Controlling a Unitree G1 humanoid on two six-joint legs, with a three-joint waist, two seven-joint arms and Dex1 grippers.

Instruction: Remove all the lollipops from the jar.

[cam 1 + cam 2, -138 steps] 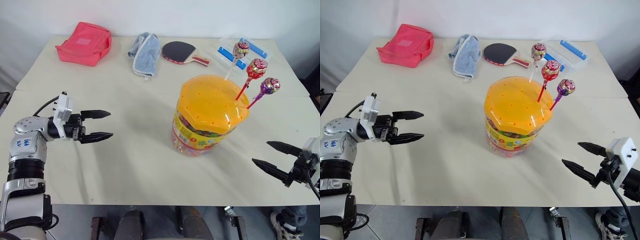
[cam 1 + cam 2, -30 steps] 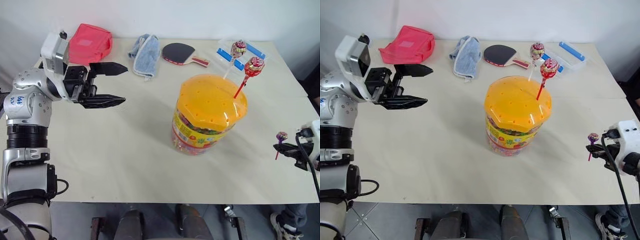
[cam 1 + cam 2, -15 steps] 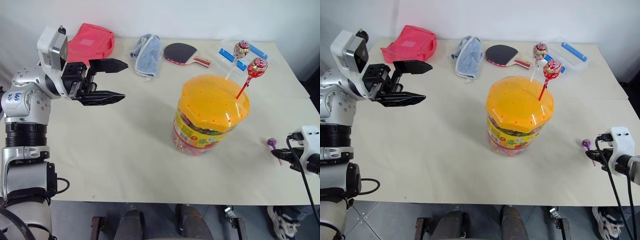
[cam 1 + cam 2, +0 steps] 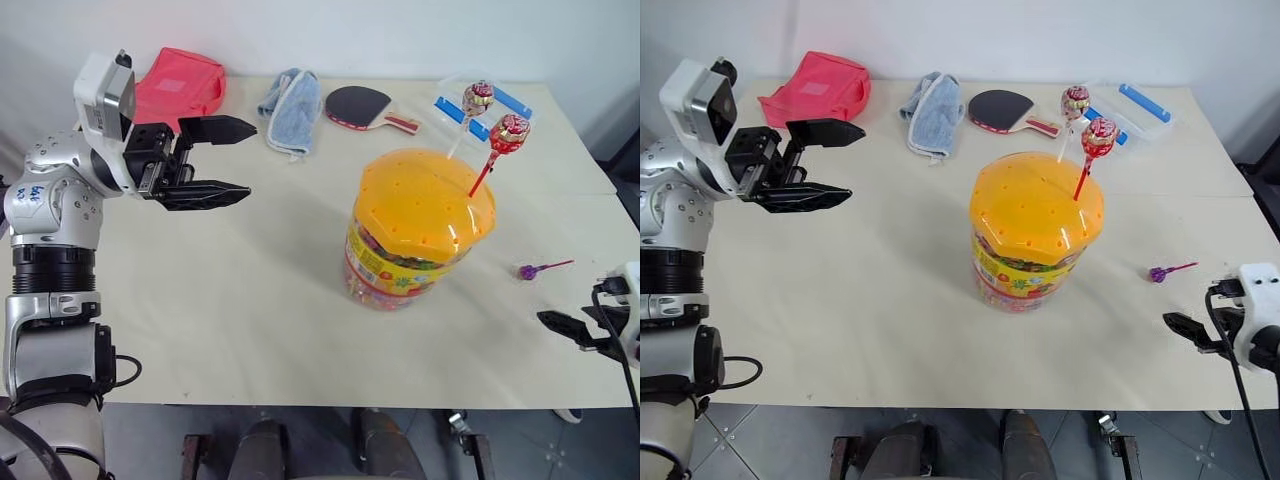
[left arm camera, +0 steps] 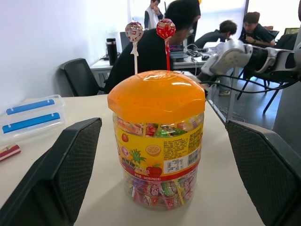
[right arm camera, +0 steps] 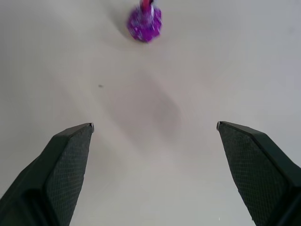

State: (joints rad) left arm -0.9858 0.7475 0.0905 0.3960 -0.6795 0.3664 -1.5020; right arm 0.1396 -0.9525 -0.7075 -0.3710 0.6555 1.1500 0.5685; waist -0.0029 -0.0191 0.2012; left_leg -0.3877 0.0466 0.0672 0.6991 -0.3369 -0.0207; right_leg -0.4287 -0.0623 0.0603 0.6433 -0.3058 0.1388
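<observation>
Right gripper (image 6: 153, 165), jaws wide and empty, is probably nearer the purple lollipop lying flat up-left on the table.

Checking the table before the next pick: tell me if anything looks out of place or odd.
One purple lollipop lies flat on the table, to the right of the jar, ahead of the open right end effector. Two more lollipops, the red lollipop and the red-yellow lollipop, stand upright in the jar's orange lid. Nothing is spilled or damaged.
</observation>
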